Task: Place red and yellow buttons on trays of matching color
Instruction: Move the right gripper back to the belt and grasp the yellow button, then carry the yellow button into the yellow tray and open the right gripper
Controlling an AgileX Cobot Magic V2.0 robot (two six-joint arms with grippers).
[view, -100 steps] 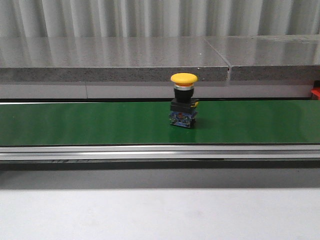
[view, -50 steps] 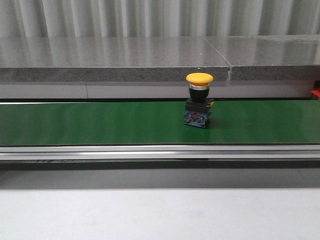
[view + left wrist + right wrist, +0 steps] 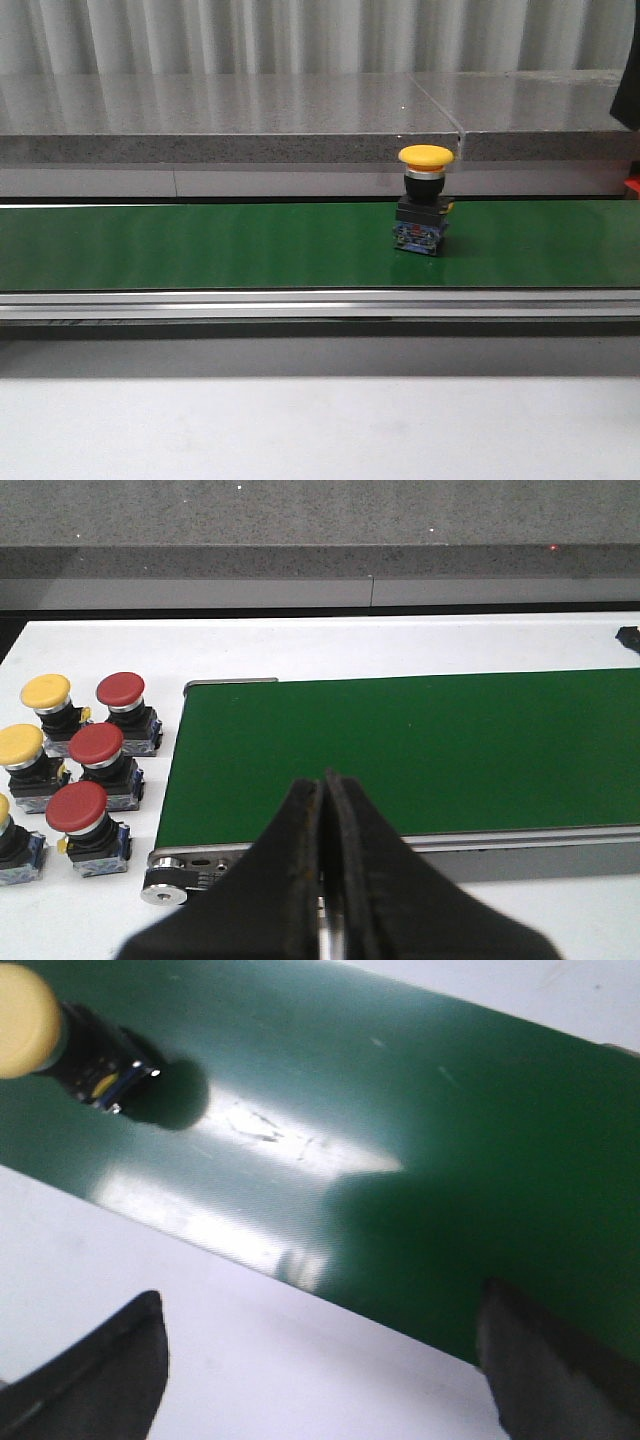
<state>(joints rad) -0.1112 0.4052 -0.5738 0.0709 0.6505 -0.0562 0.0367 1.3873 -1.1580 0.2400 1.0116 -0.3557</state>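
Note:
A yellow button (image 3: 425,200) stands upright on the green conveyor belt (image 3: 200,245), right of the middle. It also shows in the right wrist view (image 3: 30,1020), off to one side of my open, empty right gripper (image 3: 320,1298), which hangs over the belt's edge and the white table. My left gripper (image 3: 325,780) is shut and empty above the belt's end. Beside that end, on the white table, stand red buttons (image 3: 96,748) and yellow buttons (image 3: 45,694). No tray is in view.
A grey stone ledge (image 3: 230,120) runs behind the belt. A metal rail (image 3: 300,305) borders its front. A small red object (image 3: 631,187) peeks in at the right edge, and a dark shape (image 3: 628,100) above it.
The yellow button has travelled to the right along the belt. A dark shape has come into view at the top right edge.

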